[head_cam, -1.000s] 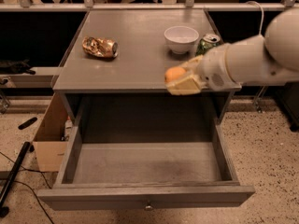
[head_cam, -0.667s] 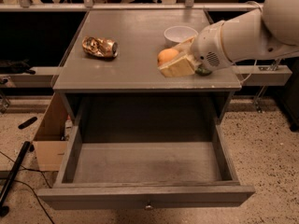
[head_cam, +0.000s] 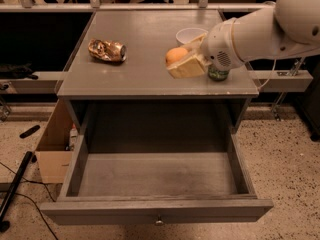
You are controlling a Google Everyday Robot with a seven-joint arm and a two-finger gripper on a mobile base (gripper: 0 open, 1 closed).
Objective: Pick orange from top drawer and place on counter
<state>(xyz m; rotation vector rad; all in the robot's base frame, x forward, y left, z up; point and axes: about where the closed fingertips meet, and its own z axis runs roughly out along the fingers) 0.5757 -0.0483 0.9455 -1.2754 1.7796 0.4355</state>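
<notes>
My gripper (head_cam: 181,61) is shut on the orange (head_cam: 175,55), a small round fruit held between tan fingers (head_cam: 187,68). It hangs just above the right half of the grey counter (head_cam: 135,44), in front of the white bowl (head_cam: 190,35). The white arm reaches in from the right. The top drawer (head_cam: 157,179) stands pulled open below the counter, its grey floor bare, with a small knob (head_cam: 159,221) on its front panel.
A dented gold-brown can (head_cam: 107,50) lies on the counter's left half. A green can (head_cam: 218,74) stands under the wrist at the counter's right edge. A cardboard box (head_cam: 55,151) sits on the floor left of the drawer. A rail runs behind the counter.
The gripper has carried the orange up and leftward, from the counter's front right edge to over the counter surface near the bowl.
</notes>
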